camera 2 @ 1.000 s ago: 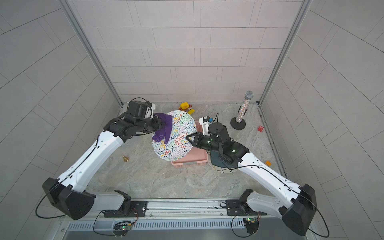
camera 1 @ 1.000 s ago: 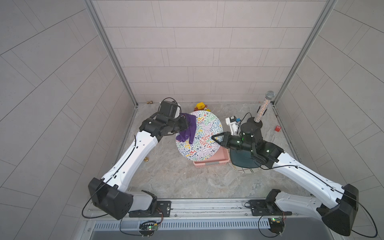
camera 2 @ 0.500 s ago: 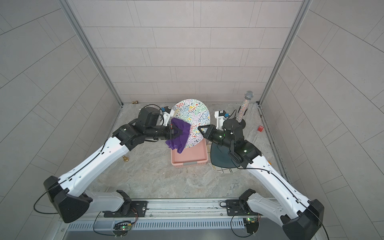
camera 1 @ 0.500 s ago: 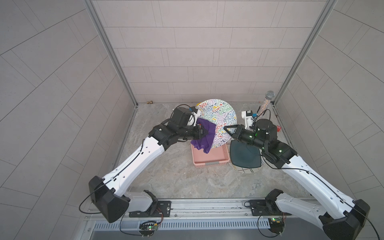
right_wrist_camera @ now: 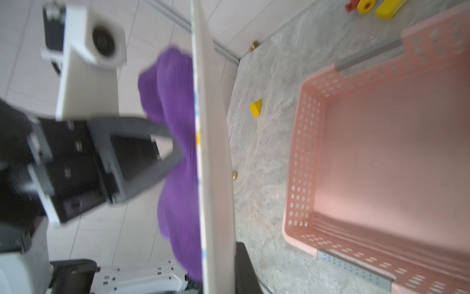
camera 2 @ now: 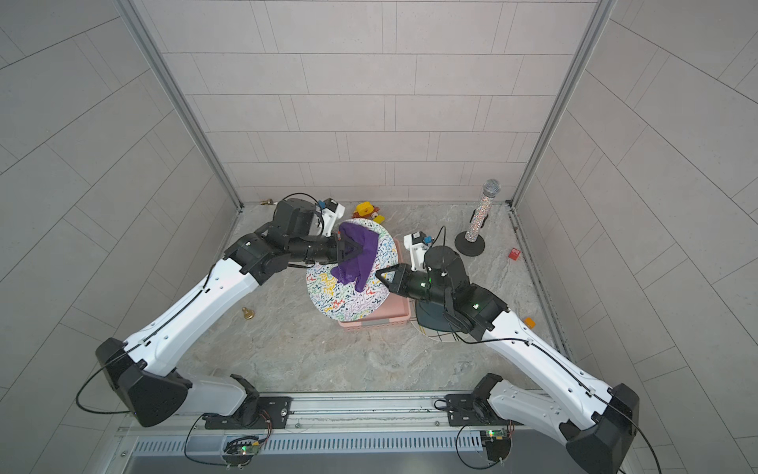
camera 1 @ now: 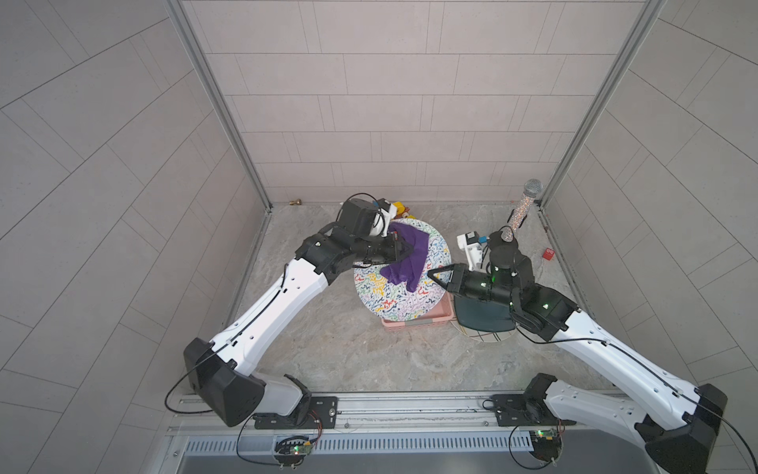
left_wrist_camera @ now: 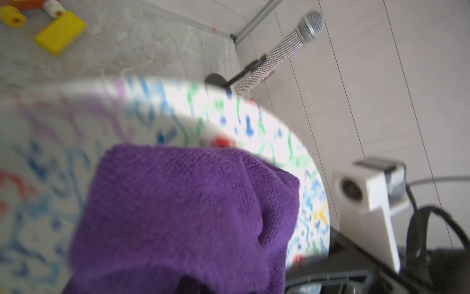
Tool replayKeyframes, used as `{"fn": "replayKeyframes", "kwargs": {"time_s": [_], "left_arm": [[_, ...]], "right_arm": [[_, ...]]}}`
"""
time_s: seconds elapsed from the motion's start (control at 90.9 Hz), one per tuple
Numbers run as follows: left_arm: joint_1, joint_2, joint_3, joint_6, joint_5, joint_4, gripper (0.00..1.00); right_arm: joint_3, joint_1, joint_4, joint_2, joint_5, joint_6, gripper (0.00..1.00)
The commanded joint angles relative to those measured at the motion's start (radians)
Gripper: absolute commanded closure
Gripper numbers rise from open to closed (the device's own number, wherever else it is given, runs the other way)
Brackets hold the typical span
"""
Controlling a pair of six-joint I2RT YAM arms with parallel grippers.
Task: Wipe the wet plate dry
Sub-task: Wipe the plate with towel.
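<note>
plate (camera 1: 389,297) hides most of the pink basket (camera 1: 414,325) below; white with colourful squiggles, tilted, rim pinched in the right gripper (camera 1: 431,274), left gripper (camera 1: 404,252) clamping a purple cloth (camera 1: 410,266) against it.

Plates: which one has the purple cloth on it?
The multicoloured squiggle plate, held tilted above the pink basket; the dark teal plate lies flat beside it.
</note>
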Motion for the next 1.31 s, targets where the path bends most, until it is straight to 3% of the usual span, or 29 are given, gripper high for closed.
{"fn": "replayKeyframes", "kwargs": {"time_s": [0.0,0.099,0.176,0.264,0.341,0.385,0.451,0.539,0.638,0.748,0.836,0.925,0.991,1.09,1.156,1.233,1.299], "left_arm": [[0.013,-0.037,-0.089,0.005,-0.019,-0.016,1.0],[0.108,-0.09,-0.169,-0.06,-0.02,0.015,1.0],[0.128,-0.099,-0.157,-0.027,0.021,0.019,1.0],[0.042,-0.054,-0.085,0.051,0.059,-0.012,1.0],[-0.078,0.004,-0.018,0.113,0.022,-0.054,1.0],[-0.102,0.032,0.008,0.1,0.016,-0.079,1.0],[-0.07,0.043,0.0,0.022,0.032,-0.043,1.0],[0.043,0.022,-0.022,-0.083,0.012,0.023,1.0],[0.141,0.025,0.028,-0.11,-0.01,0.029,1.0],[0.124,0.095,0.14,-0.051,0.023,-0.015,1.0],[0.031,0.148,0.193,0.019,0.063,-0.03,1.0],[-0.072,0.172,0.206,0.1,0.061,-0.051,1.0],[-0.095,0.168,0.186,0.11,0.077,-0.052,1.0],[-0.071,0.125,0.137,0.107,0.049,-0.062,1.0],[-0.004,0.081,0.083,0.065,0.032,-0.053,1.0],[0.073,0.034,0.018,0.035,0.074,-0.003,1.0],[0.046,0.023,0.029,0.086,0.059,-0.01,1.0]], "right_arm": [[0.075,-0.097,0.251,-0.1,-0.084,0.043,1.0],[0.063,-0.185,0.259,-0.128,-0.139,0.086,1.0],[0.062,-0.188,0.254,-0.123,-0.202,0.095,1.0],[0.046,-0.142,0.276,-0.107,-0.2,0.115,1.0],[0.031,-0.124,0.316,-0.101,-0.175,0.129,1.0],[0.026,-0.126,0.333,-0.097,-0.173,0.139,1.0],[0.028,-0.127,0.318,-0.096,-0.194,0.131,1.0],[0.016,-0.119,0.277,-0.104,-0.257,0.104,1.0],[-0.02,-0.066,0.223,-0.131,-0.29,0.034,1.0],[-0.035,-0.003,0.164,-0.137,-0.303,-0.044,1.0],[-0.019,0.002,0.183,-0.12,-0.287,-0.051,1.0],[0.032,-0.036,0.184,-0.102,-0.237,-0.053,1.0],[0.063,-0.111,0.187,-0.098,-0.212,-0.029,1.0],[0.052,-0.228,0.278,-0.113,-0.228,0.074,1.0],[0.037,-0.277,0.315,-0.122,-0.267,0.12,1.0],[0.036,-0.267,0.311,-0.122,-0.32,0.127,1.0],[0.033,-0.2,0.309,-0.118,-0.299,0.112,1.0]]}}
